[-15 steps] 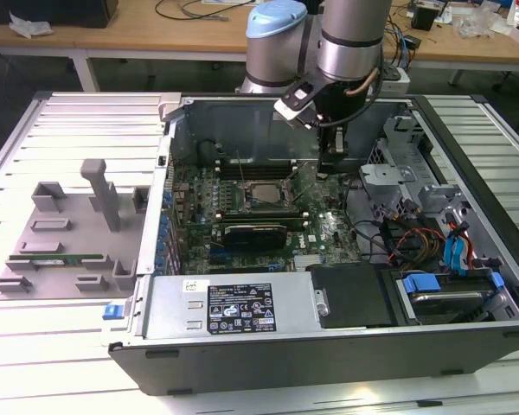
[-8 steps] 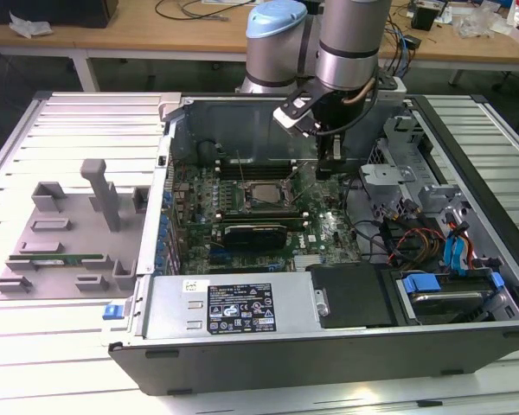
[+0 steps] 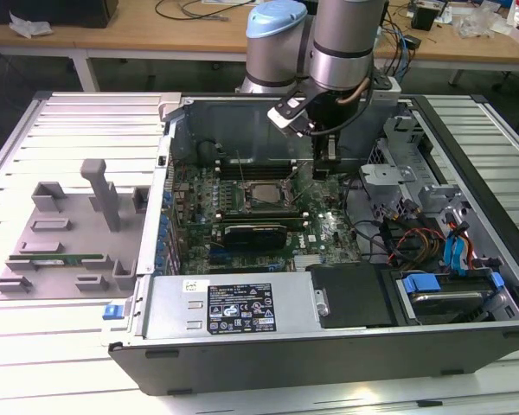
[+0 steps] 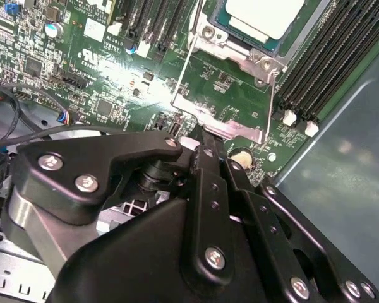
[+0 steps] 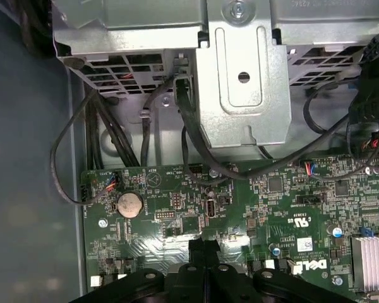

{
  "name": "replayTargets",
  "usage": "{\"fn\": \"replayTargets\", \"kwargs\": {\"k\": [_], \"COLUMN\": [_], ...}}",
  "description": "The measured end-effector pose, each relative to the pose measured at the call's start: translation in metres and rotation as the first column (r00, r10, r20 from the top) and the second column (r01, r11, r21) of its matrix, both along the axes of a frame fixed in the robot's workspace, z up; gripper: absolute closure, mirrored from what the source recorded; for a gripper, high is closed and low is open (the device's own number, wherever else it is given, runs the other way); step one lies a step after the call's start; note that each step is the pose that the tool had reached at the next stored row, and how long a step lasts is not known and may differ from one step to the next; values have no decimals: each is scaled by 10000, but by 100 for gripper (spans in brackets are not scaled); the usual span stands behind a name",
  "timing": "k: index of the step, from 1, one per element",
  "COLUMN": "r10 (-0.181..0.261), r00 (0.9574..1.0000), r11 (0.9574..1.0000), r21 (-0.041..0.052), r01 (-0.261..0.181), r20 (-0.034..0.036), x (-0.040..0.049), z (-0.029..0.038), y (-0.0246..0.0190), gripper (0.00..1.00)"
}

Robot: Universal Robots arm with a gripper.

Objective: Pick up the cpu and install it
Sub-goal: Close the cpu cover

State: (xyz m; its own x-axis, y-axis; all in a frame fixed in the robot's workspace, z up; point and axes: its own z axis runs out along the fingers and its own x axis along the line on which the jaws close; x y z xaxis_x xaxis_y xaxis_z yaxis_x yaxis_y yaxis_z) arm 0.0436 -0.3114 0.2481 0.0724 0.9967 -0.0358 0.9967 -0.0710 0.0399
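Black two-finger tool [image 4: 201, 136], fingers pressed together and empty, hangs just above green motherboard [image 4: 227, 95]. Second wrist view: silvery-grey square cpu [image 4: 265, 16] seated in metal-framed socket [image 4: 237, 53] near tool. First wrist view: round silver coin cell [image 5: 129, 204].

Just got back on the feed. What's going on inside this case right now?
The arm's pincer hangs low inside the open computer case, just above the motherboard. It is shut and holds nothing. The cpu already lies in its socket with its silvery top up. It is apart from the pincer, which sits beside the socket toward the exterior view's right.
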Motion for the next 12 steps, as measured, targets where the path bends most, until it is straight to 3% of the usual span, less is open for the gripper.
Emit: {"fn": "replayTargets", "kwargs": {"k": [5, 12], "r10": [0, 0], "r00": [10000, 10000], "r11": [10000, 10000], "r21": [0, 0], "r01": [0, 0], "r20": [1, 55], "x": [-72, -249], "z": [0, 4], "y": [7, 61], "gripper": [89, 89]}}
